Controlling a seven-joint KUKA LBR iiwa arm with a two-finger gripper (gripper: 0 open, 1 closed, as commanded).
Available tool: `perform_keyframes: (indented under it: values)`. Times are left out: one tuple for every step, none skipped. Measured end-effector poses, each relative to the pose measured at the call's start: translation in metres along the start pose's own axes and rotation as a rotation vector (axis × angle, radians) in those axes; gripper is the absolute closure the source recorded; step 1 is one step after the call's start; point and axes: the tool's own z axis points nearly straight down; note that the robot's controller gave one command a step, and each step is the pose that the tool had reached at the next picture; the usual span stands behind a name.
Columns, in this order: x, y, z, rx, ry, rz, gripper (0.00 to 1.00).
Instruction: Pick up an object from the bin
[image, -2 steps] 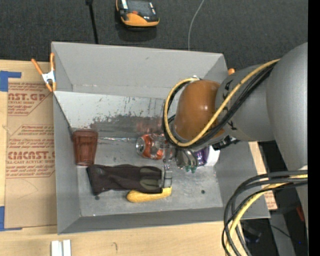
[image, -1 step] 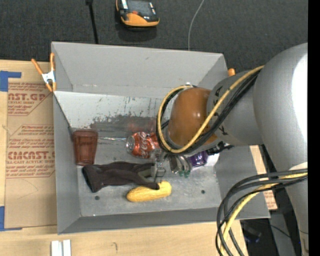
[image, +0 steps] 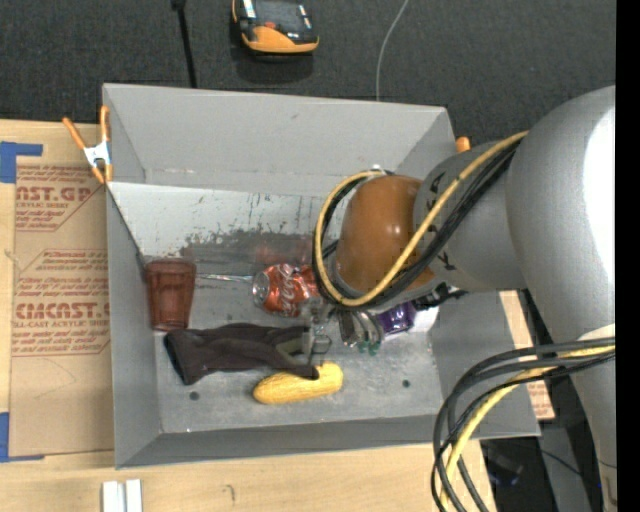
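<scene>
Between crushed red can (image: 283, 287) and yellow corn cob, the gripper (image: 318, 345) hangs over dark cloth (image: 225, 350); whether apart or together, cannot tell.

Crushed red can (image: 283, 288) half behind orange wrist cover (image: 375, 235), purple thing (image: 397, 318) mostly hidden

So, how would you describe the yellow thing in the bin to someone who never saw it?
Start at the front wall of the grey bin, the lower one in the view. Just above it, beside the dark brown cloth, lies a short, thick thing like a corn cob. It alone is yellow; the can nearby is red.
</scene>
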Motion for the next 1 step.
perform_keyframes:
  values:
    - [-0.0382,-0.0004,-0.1814,0.002,0.005,-0.027,1.00]
